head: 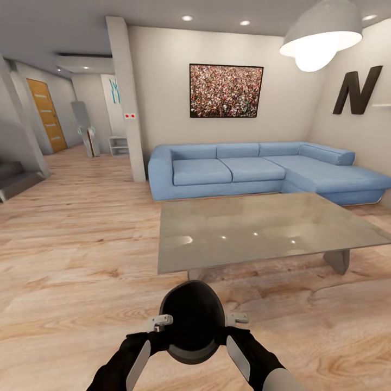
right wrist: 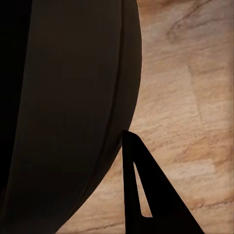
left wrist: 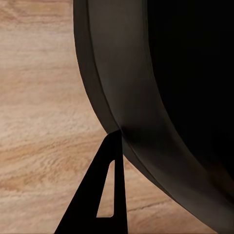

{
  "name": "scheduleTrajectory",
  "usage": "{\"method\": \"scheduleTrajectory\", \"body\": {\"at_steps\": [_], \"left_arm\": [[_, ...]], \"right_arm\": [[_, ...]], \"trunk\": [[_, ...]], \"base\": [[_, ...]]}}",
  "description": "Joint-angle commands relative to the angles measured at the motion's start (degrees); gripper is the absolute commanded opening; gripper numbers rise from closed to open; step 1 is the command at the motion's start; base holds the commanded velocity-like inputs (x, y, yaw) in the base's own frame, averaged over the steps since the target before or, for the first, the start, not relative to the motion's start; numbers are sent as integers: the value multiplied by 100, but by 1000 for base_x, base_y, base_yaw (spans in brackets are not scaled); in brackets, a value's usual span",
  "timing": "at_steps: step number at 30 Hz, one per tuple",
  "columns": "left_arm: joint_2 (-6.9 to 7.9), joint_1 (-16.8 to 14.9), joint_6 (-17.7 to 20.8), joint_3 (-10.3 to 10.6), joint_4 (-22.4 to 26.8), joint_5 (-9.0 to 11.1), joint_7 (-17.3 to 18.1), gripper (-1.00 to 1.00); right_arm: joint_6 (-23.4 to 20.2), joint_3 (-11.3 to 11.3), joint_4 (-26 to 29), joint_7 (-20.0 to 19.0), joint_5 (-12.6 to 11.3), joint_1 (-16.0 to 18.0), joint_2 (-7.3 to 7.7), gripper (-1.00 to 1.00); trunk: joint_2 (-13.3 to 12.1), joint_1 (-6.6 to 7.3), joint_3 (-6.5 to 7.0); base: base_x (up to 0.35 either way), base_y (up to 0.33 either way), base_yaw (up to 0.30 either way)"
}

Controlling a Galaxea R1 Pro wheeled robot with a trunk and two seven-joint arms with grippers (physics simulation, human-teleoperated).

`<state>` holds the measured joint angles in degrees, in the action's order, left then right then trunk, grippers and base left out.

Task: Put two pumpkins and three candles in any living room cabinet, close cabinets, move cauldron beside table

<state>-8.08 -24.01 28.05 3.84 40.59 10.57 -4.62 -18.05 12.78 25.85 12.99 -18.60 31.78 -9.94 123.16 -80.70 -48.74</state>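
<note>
The left tool [head: 163,321] and the right tool [head: 237,319] press on opposite sides of the cauldron [head: 191,320], which hangs between them in front of the robot with its dark mouth tipped toward the head camera. How wide each tool's jaws stand I cannot tell; the 2 seem to carry the pot by squeezing it between them. Straight ahead of the tools, just beyond the cauldron, lies the near edge of the table [head: 260,231], its long side running across the line of travel, so the coming move looks like a short advance and a lowering to the floor [head: 81,260] beside that edge. Neither arm is nearer; both sit level. Past the table stands the blue sofa [head: 255,168]. The head view gives this whole layout; each wrist view instead shows 1 dark finger [left wrist: 100,195] touching the cauldron's curved wall [left wrist: 146,97], with bare floorboards [right wrist: 195,97] behind, suggesting the pot is held clear of the floor.
</note>
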Motion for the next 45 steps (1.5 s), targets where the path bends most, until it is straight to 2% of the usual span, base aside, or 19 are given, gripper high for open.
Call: {"method": "scheduleTrajectory", "body": {"at_steps": [1,7,45], "left_arm": [[-1,0,27,24,5,24,-48,-100],[-1,-2,27,13,10,24,-48,-100],[-1,-4,30,13,6,24,-48,-100]], "right_arm": [[-5,102,201,-89,-144,4,-6,-100],[-5,102,201,-89,-144,4,-6,-100],[-60,102,201,-103,-144,4,-6,-100]], "trunk": [[3,1,-5],[3,1,-5],[1527,-834,-687]], "base": [[23,-13,0],[8,-4,0],[0,0,0]]}}
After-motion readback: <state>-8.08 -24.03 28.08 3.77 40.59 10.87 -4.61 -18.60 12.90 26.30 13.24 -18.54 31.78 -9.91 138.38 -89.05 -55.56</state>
